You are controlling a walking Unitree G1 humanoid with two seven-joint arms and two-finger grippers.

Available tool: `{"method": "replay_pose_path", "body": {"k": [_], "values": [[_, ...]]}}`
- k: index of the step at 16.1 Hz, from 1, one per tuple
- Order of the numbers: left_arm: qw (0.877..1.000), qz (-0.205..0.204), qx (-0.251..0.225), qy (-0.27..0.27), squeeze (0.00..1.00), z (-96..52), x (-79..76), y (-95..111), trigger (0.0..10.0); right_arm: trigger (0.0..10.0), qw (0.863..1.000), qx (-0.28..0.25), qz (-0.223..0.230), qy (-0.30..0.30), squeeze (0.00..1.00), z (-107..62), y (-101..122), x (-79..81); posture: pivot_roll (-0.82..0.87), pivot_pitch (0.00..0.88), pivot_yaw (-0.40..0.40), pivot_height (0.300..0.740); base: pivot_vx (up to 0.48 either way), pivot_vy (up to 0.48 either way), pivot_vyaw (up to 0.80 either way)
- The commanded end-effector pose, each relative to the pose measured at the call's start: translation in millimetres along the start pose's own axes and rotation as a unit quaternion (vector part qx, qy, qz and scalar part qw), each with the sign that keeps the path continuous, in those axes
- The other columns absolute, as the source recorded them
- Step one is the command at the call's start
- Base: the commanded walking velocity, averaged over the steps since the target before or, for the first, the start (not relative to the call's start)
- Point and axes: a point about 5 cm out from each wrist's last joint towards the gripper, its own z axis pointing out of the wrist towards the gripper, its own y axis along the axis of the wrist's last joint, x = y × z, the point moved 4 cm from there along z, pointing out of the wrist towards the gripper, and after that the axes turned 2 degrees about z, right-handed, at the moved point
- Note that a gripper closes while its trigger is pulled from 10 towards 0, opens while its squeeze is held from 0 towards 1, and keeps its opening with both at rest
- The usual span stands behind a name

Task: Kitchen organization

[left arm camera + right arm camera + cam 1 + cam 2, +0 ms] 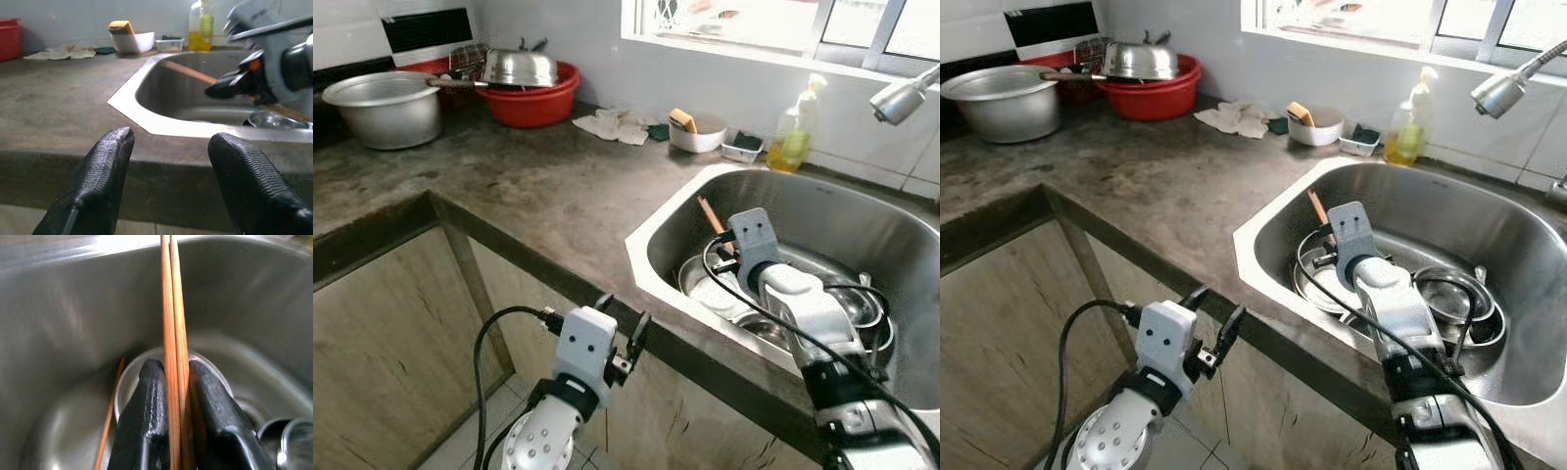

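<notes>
Right wrist view: chopsticks (173, 333) in sink (63, 318).

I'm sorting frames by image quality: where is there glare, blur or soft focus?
Left eye view: the window is blown out white. Left wrist view: the right arm is blurred, the near fingers sharper. Right wrist view: the chopsticks and sink wall look soft.
</notes>
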Motion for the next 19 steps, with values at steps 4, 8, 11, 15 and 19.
{"method": "replay_pose_path", "body": {"k": [4,8,11,15,19], "values": [[1.000,0.002,-0.003,-0.003,0.00,-5.0,-1.2,6,10.0,10.0,0.996,0.059,-0.030,0.057,0.00,5.7,-21,16.5,0.10,0.119,-0.059,0.740,0.000,0.000,0.00],[1.000,0.002,0.001,-0.001,0.00,-8.0,-0.7,6,10.0,10.0,0.992,0.087,-0.049,0.075,0.00,8.0,-35,22.8,0.11,0.129,-0.062,0.740,0.000,0.000,0.00],[1.000,0.001,0.002,0.001,0.00,-8.8,-0.9,7,10.0,10.0,0.992,0.087,-0.049,0.080,0.06,9.0,-36,24.7,0.11,0.130,-0.062,0.740,0.000,0.000,0.00],[1.000,0.001,0.003,0.000,0.00,-10.0,-1.1,7,10.0,10.0,0.993,0.078,-0.046,0.079,1.00,10.6,-31,23.1,0.11,0.127,-0.061,0.740,0.000,0.000,0.00],[1.000,0.003,0.002,-0.001,0.00,-6.6,-0.3,6,10.0,10.0,0.998,0.030,-0.027,0.041,1.00,9.8,-7,9.0,0.10,0.107,-0.057,0.740,0.000,0.000,0.00]]}}
